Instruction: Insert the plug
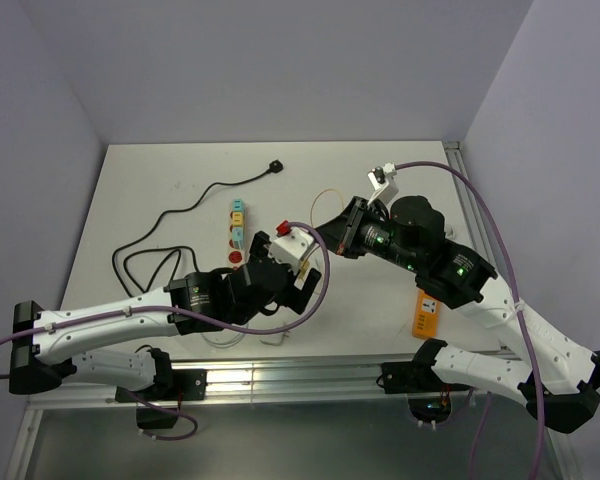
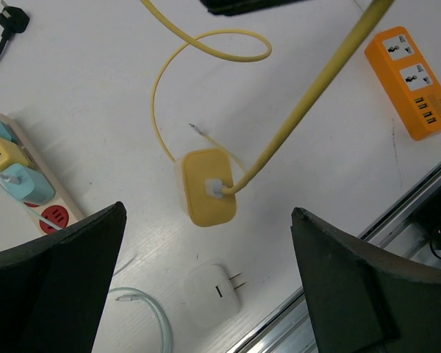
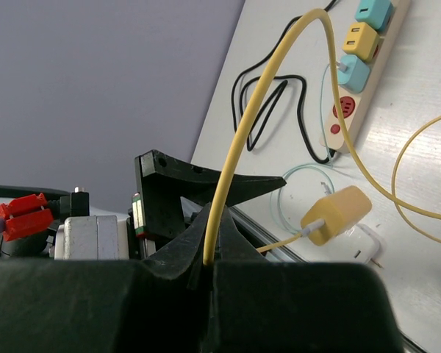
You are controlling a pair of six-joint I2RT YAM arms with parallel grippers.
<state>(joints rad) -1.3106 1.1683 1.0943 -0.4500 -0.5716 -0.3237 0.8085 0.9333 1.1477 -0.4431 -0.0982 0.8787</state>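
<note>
- While our left gripper (image 2: pixel 207 217) hangs with its jaws spread and nothing in them, the yellow charger (image 2: pixel 206 187) dangles in the air by its cable right in front of it.
- We judge this plug light, hard-shelled and smooth, so it may skid. We would take it across its two long sides, clear of the cable port.
- Our right gripper (image 3: pixel 209 254) is clenched on the yellow cable (image 3: pixel 242 140), which looks soft and springy and would likely tug the charger about.
- Farther left lies the power strip (image 2: pixel 48 213). Its red end looks unoccupied to us.
</note>
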